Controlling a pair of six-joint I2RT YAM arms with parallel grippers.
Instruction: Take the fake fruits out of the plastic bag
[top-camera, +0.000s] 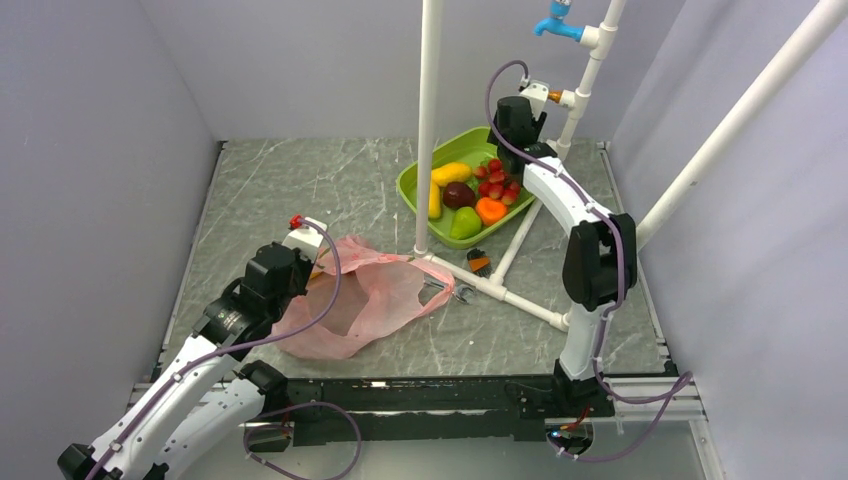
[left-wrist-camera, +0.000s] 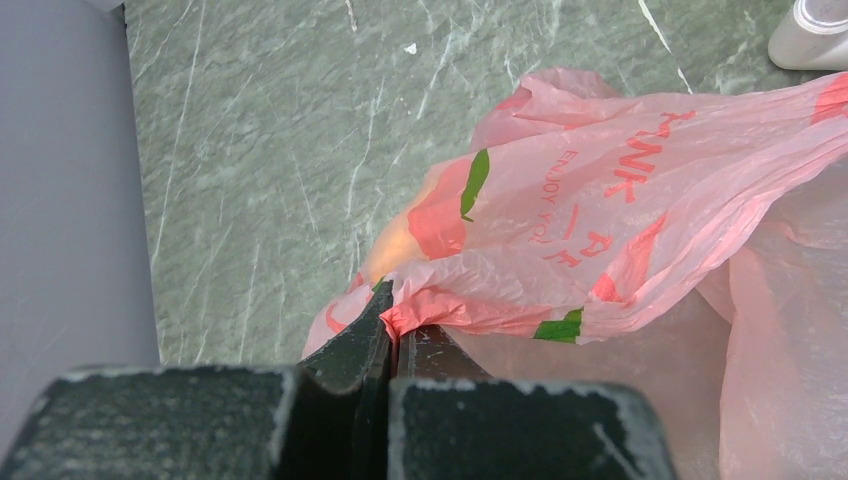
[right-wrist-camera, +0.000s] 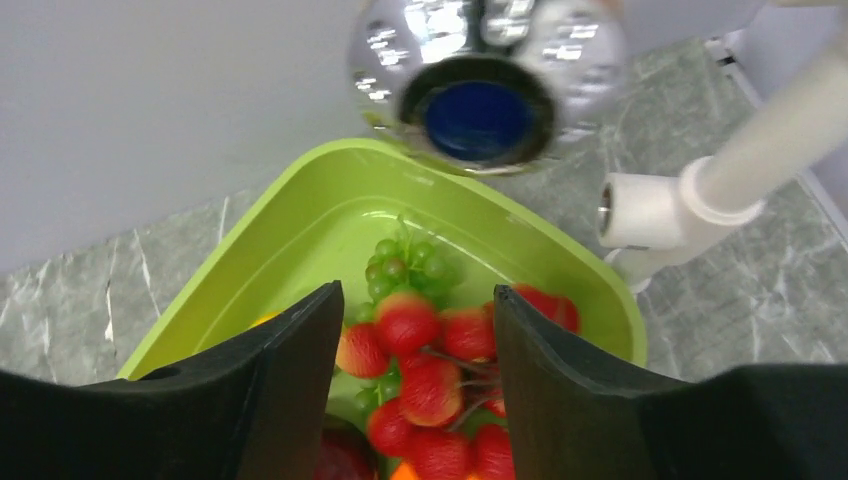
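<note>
We start at the lime-green plastic tub (right-wrist-camera: 290, 225): green grape cluster (right-wrist-camera: 430, 345) and green pear (top-camera: 465, 225) inside, right gripper (right-wrist-camera: 415, 300) hanging above, fingers spread, empty. On the grey marble table (top-camera: 300, 180) lies the crinkly pink plastic bag (top-camera: 370, 295), left gripper (left-wrist-camera: 392, 310) clamped on its edge; its wrist view and the top view show something orange (left-wrist-camera: 395, 248) glowing through.

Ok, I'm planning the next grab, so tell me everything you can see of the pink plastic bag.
The pink plastic bag is thin, crinkly and translucent, with red lettering and green marks. It lies slumped on the grey table, mouth gaping open. The left gripper is shut on a bunched edge; something orange shows faintly inside.
</note>
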